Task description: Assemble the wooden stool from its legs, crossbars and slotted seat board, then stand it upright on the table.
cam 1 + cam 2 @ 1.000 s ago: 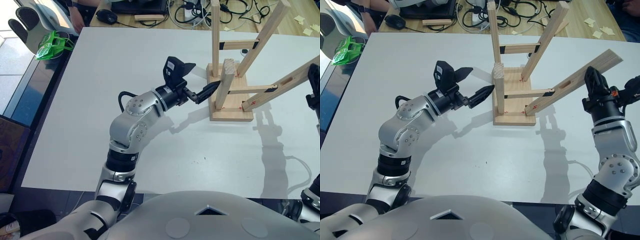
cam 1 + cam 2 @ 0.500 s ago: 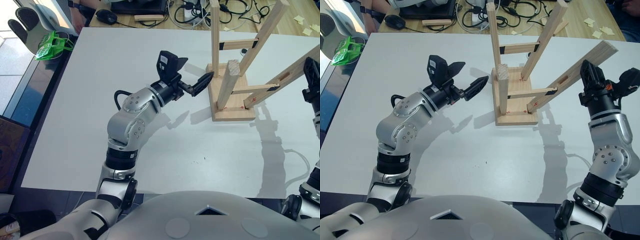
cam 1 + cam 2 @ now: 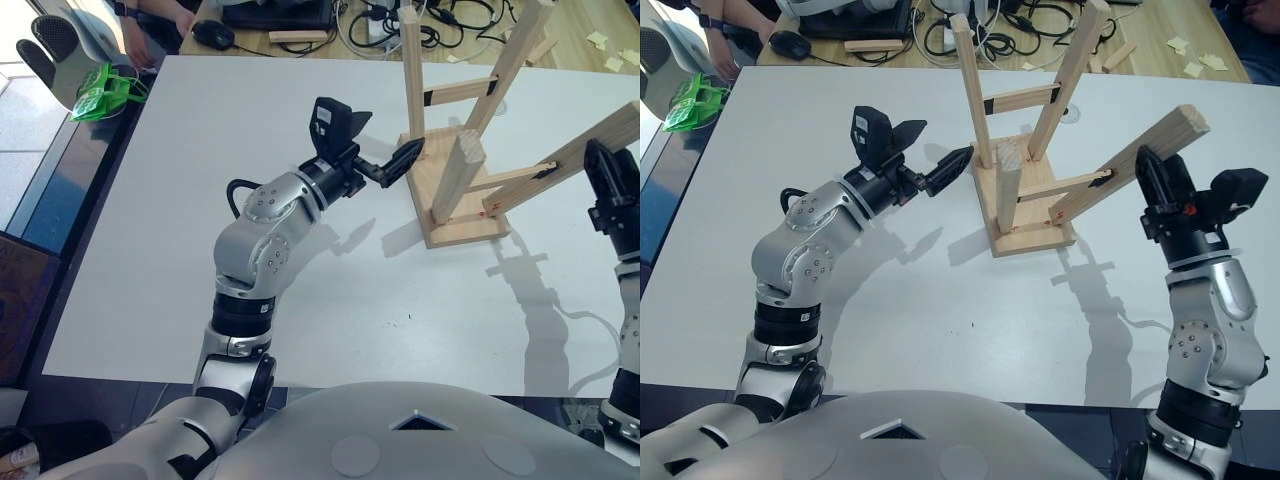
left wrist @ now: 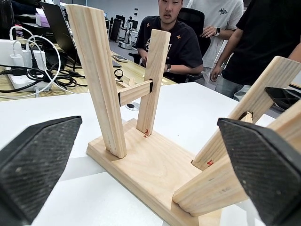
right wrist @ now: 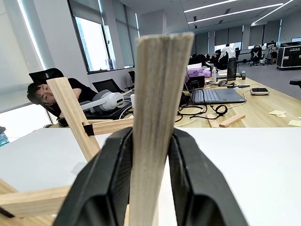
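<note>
Since a second ago, the left gripper (image 3: 392,134) has backed off the near leg (image 3: 455,178), and the inverted stool (image 3: 470,222) has swung toward it, carried by the right gripper (image 3: 1147,170).

Left fingers (image 4: 37,160) stand spread, with the seat board (image 4: 141,162) just beyond their tips, untouched. Right fingers (image 5: 110,174) pinch one slanted leg (image 5: 157,94) near its free end.

We judge assembly complete: legs sit in the board and crossbars span between legs. Turning the stool upright remains. One board edge appears raised off the table; we cannot confirm.
</note>
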{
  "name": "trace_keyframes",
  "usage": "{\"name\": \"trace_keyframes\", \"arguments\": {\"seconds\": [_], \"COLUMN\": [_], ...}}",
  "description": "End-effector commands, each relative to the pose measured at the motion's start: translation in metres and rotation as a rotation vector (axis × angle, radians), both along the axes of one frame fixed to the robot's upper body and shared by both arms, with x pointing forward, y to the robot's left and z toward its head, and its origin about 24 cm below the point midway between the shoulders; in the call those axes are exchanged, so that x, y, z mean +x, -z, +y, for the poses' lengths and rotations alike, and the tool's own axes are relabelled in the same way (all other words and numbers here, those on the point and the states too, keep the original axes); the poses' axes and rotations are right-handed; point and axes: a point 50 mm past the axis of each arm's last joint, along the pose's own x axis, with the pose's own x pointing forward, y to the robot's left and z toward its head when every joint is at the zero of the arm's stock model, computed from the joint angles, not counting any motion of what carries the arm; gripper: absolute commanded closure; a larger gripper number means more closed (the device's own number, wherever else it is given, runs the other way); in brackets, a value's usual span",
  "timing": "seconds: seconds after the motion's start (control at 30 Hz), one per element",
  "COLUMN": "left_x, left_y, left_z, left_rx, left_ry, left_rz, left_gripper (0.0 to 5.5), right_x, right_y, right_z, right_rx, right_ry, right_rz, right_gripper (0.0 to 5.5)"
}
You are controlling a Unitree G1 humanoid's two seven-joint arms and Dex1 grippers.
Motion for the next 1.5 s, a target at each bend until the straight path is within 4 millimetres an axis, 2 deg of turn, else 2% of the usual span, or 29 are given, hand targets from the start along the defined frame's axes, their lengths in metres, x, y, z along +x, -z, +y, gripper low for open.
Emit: {"name": "trace_keyframes", "arguments": {"seconds": [0.03,0.2,0.27,0.37,0.47,0.57,0.77,0.83,0.97,1.07,1.2,1.27,1.33,1.43,1.5], "left_x": [0.003,0.006,0.006,0.007,0.010,0.013,0.012,0.013,0.012,0.010,0.008,0.008,0.009,0.010,0.010], "left_y": [-0.003,-0.006,-0.006,-0.006,-0.007,-0.009,-0.008,-0.009,-0.006,0.000,0.004,0.004,0.004,0.003,0.003], "left_z": [-0.003,0.000,0.000,0.000,0.003,0.007,0.007,0.007,0.007,0.009,0.008,0.008,0.008,0.009,0.009], "left_rx": [0.015,0.016,0.016,0.013,0.015,0.013,0.007,0.005,0.018,0.026,0.025,0.024,0.023,0.023,0.022], "left_ry": [-0.005,-0.022,-0.027,-0.034,-0.046,-0.070,-0.087,-0.086,-0.067,-0.068,-0.063,-0.064,-0.066,-0.073,-0.077], "left_rz": [-0.017,-0.030,-0.030,-0.028,-0.030,-0.034,-0.032,-0.034,-0.029,-0.015,-0.005,-0.003,-0.004,-0.009,-0.011], "left_gripper": [0.10,0.10,0.10,0.10,0.10,0.10,0.10,0.10,0.10,0.10,0.10,0.10,0.10,0.10,0.10], "right_x": [0.009,0.015,0.012,0.007,0.018,0.030,0.042,0.043,0.031,0.017,-0.006,-0.012,-0.010,0.011,0.027], "right_y": [0.012,0.014,0.022,0.030,0.026,0.028,0.051,0.047,0.029,0.020,0.017,0.013,0.007,-0.019,-0.039], "right_z": [0.004,0.007,0.002,-0.005,-0.018,-0.023,-0.007,-0.004,-0.005,-0.013,-0.030,-0.032,-0.027,-0.005,0.013], "right_rx": [-0.053,-0.099,-0.133,-0.332,-0.394,-0.419,-0.384,-0.294,-0.180,-0.147,-0.150,-0.149,-0.137,-0.037,0.037], "right_ry": [0.012,-0.012,-0.001,-0.086,-0.096,-0.108,-0.201,-0.180,-0.210,-0.270,-0.362,-0.414,-0.454,-0.485,-0.491], "right_rz": [0.052,0.052,0.086,0.100,0.087,0.121,0.331,0.308,0.224,0.266,0.432,0.493,0.490,0.307,0.184], "right_gripper": [4.50,4.50,4.50,4.49,4.47,3.60,2.61,2.27,1.62,1.62,1.62,1.62,1.62,1.62,1.86]}}
